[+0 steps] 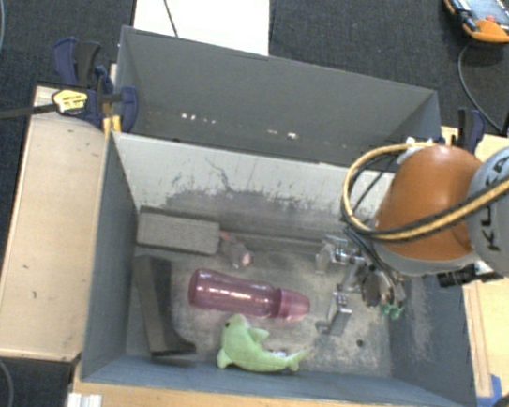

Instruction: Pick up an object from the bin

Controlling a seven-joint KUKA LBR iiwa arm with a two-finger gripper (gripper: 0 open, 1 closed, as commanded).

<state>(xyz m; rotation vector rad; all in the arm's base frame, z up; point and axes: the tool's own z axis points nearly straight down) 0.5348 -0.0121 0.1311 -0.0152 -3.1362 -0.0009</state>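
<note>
Gripper [339,313] just rt of pink bottle [241,295] cap end; green toy [256,351] nearby. Open or closed: can't tell.

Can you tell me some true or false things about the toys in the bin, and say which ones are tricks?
1. The pink bottle lies on its side in the bin. True.
2. The green toy sits on top of the grey block. False: it lies on the bin floor just below the bottle, apart from the block.
3. The gripper is over the right part of the bin, beside the bottle's cap end. True.
4. The dark flat piece lies on the right side of the bin. False: it lies on the left side, below the grey block.
</note>
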